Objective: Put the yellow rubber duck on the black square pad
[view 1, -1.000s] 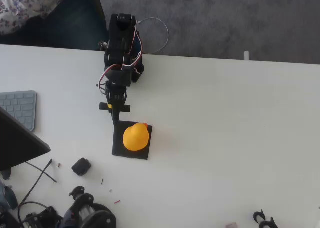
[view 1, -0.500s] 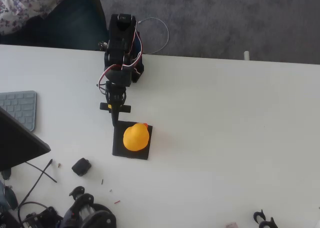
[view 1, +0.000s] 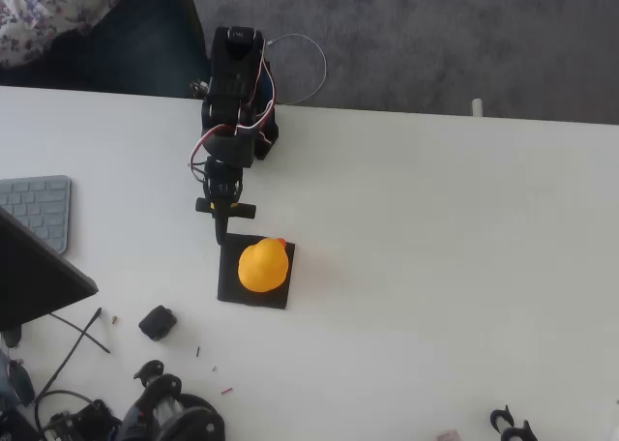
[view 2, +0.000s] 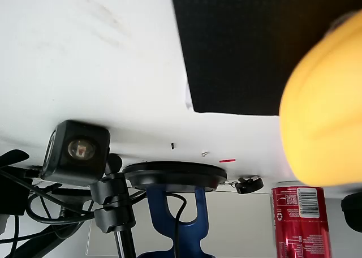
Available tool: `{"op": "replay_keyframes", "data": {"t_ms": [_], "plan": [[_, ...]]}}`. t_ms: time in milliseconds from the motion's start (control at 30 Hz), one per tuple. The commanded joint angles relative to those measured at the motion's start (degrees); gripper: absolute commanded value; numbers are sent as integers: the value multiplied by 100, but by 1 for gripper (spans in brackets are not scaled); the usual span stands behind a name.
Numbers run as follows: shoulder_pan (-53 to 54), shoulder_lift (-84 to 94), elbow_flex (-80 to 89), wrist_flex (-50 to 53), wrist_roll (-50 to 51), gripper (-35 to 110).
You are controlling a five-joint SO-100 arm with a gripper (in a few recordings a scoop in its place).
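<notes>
Your duck (view 1: pixel 264 267) sat on the black pad (view 1: pixel 232 284), free of the gripper (view 1: pixel 221 236), which hung just above the pad's upper-left corner in the overhead view. I couldn't tell whether its fingers were apart or together.

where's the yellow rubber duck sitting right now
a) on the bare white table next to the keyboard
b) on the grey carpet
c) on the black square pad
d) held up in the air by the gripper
c: in the overhead view the yellow rubber duck rests on the black square pad, with the gripper just off the pad's upper left edge, not holding it.
</notes>
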Motion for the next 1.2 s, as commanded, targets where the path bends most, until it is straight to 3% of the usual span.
{"op": "replay_keyframes", "data": {"t_ms": [0, 1167], "plan": [[79, 132, 132, 44, -70, 16], [70, 132, 290, -9, -79, 16]]}}
